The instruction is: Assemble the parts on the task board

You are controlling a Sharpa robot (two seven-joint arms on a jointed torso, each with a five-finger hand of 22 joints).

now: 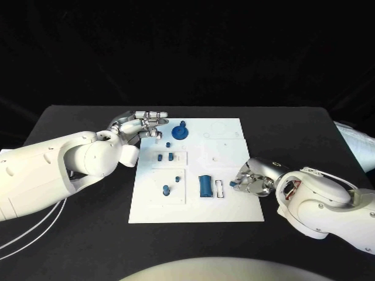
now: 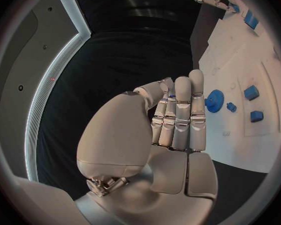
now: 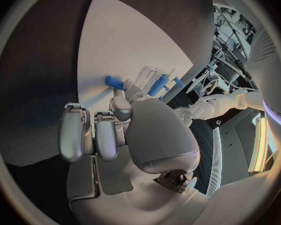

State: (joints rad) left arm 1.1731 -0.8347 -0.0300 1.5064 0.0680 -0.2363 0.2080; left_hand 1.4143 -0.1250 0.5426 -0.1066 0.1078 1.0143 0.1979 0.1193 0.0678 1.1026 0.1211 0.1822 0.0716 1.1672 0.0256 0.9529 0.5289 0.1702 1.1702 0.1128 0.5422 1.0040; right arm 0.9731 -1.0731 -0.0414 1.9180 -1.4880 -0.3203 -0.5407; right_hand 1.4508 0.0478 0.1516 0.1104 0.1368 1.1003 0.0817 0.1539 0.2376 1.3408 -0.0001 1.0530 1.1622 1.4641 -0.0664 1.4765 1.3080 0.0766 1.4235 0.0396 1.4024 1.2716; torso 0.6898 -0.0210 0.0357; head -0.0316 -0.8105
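Parts on the task board (image 1: 225, 208): the blue cylinder (image 1: 206, 185) lies in its slot, long axis toward the robot, just beside the right hand (image 1: 254, 180), whose fingers (image 3: 83, 133) hold a small blue part, while the left hand (image 1: 139, 126), fingers together, hovers by the gear (image 1: 180, 130).

Right hand (image 3: 137, 135) over the near edge of the white task board (image 3: 125, 40), which lies on the black surface (image 3: 47, 60). Two fingers (image 3: 84, 132) curl down side by side, free of the board. A blue cylinder part (image 3: 113, 81) is at the hand's fingertips. Another long blue part (image 3: 157, 84) sits in a white holder beside it. The hand holds the blue cylinder part
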